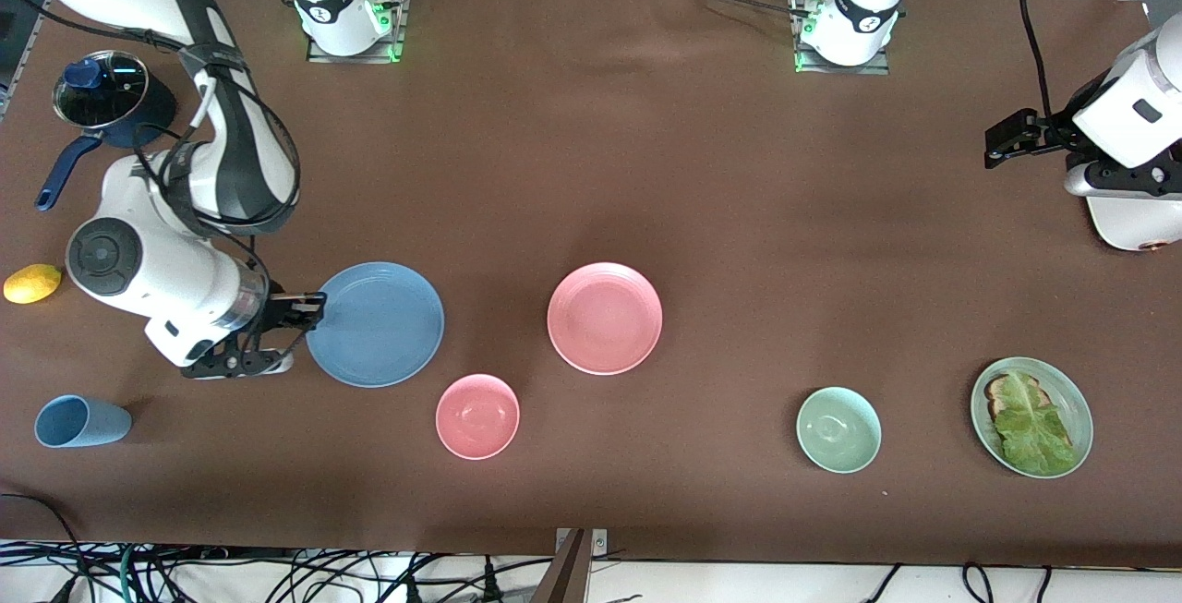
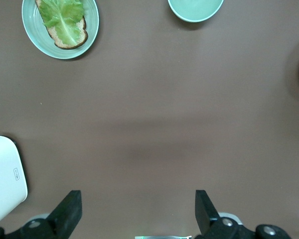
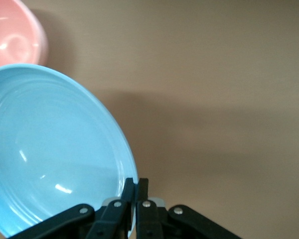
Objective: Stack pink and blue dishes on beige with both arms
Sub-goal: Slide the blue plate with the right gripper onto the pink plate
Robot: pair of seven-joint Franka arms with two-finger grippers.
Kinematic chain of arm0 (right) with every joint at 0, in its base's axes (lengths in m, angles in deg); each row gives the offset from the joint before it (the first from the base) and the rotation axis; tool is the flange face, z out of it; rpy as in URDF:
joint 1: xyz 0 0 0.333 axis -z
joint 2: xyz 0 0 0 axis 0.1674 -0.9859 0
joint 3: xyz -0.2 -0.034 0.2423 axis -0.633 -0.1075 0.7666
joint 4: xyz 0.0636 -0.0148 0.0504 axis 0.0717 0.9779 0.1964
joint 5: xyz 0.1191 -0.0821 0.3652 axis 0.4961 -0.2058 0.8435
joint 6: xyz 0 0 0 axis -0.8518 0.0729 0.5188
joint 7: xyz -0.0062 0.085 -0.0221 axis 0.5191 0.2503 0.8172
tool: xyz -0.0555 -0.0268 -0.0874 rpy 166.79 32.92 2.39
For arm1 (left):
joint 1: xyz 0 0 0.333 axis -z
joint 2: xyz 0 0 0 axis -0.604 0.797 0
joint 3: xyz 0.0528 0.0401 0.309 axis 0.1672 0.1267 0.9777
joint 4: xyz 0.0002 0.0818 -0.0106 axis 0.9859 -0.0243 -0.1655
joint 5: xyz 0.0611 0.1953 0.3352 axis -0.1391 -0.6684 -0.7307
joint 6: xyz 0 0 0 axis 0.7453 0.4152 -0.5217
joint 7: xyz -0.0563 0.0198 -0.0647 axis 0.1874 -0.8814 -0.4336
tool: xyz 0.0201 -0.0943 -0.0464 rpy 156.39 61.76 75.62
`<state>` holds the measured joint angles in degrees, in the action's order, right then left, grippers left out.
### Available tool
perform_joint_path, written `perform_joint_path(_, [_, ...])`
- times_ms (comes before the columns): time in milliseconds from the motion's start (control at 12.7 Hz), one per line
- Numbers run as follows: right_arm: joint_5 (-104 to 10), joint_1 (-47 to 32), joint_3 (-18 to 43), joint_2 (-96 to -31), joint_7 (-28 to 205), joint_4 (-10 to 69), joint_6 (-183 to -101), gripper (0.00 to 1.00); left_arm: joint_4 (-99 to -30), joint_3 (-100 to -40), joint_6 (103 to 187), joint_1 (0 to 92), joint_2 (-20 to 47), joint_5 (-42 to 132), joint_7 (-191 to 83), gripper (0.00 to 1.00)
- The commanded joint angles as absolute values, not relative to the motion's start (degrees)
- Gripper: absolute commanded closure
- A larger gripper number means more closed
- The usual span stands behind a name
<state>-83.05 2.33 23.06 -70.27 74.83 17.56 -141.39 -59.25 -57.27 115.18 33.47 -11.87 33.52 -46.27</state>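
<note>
Blue plate (image 1: 376,324) rim is pinched in my right gripper (image 1: 309,301), near the pink plate (image 1: 605,318). Left gripper (image 1: 997,146) waits wide open, holding nothing. No beige plate that I can see.

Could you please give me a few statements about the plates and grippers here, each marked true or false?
1. The right gripper is shut on the blue plate at its rim. True.
2. The left gripper holds the pink plate. False: it is open over bare table.
3. The pink plate sits on a beige plate. False: it lies directly on the table, and no beige plate shows.
4. The pink bowl lies nearer the front camera than the pink plate. True.
</note>
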Motion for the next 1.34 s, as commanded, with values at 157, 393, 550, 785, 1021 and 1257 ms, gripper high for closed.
perform_joint_path(157, [-81.20, -9.59, 22.82, -71.67, 53.25, 15.94, -142.01, 1.00, -59.28, -57.07, 114.68, 33.46, -12.55, 33.96, -46.11, 0.00])
perform_joint_path(393, [-81.37, -16.35, 22.73, -74.48, 42.08, 15.59, -146.92, 1.00, -59.28, -57.16, 114.68, 33.46, -12.55, 33.87, -46.46, 0.00])
perform_joint_path(550, [-81.72, -19.35, 22.73, -76.41, 36.36, 15.59, -151.40, 1.00, -59.28, -57.16, 114.68, 33.46, -12.55, 33.96, -46.46, 0.00])
perform_joint_path(785, [-81.72, -21.12, 22.64, -78.09, 30.11, 15.59, -154.40, 1.00, -59.28, -57.07, 114.68, 33.38, -12.55, 33.87, -46.29, 0.00])
perform_joint_path(1021, [-81.90, -22.09, 22.56, -78.88, 29.03, 15.59, -155.20, 1.00, -59.19, -57.07, 114.68, 33.29, -12.64, 33.96, -45.94, 0.00])
perform_joint_path(1257, [-81.63, -22.18, 22.64, -80.20, 29.03, 15.59, -159.32, 1.00, -59.19, -57.07, 114.68, 33.38, -12.55, 33.96, -46.37, 0.00])
